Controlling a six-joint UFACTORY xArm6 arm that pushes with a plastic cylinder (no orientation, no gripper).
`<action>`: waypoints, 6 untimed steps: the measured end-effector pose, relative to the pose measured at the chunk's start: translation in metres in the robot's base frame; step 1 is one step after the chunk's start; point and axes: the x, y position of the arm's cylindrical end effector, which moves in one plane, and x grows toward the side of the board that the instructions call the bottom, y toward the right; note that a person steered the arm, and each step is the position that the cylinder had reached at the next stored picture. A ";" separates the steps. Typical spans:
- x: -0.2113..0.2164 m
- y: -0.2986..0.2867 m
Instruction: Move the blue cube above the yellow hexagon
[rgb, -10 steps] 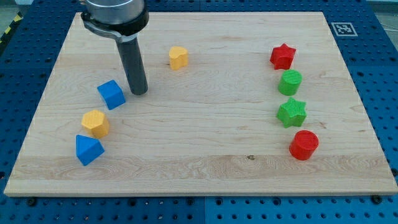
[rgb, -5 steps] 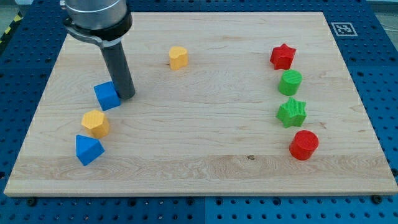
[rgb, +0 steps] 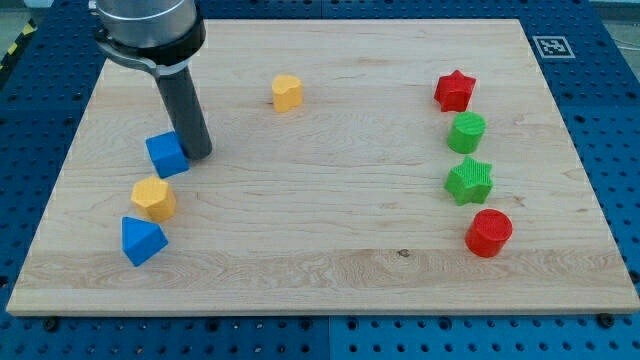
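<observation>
The blue cube (rgb: 166, 155) lies on the wooden board (rgb: 320, 220) at the view's left. The yellow hexagon (rgb: 153, 198) sits just below it, slightly to the left, with a small gap between them. My tip (rgb: 197, 154) rests on the board right against the cube's right side. The dark rod rises from there toward the view's top left.
A blue triangular block (rgb: 141, 241) lies below the yellow hexagon. A yellow block (rgb: 287, 92) is near the top centre. At the right stand a red star (rgb: 454, 90), a green cylinder (rgb: 466, 132), a green star (rgb: 469, 181) and a red cylinder (rgb: 488, 232).
My tip has moved left and met the blue cube, pushing it a little to the left. The cube now sits more directly above the yellow hexagon. Other blocks have not moved.
</observation>
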 end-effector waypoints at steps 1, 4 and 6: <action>0.000 -0.001; 0.000 -0.004; -0.016 -0.003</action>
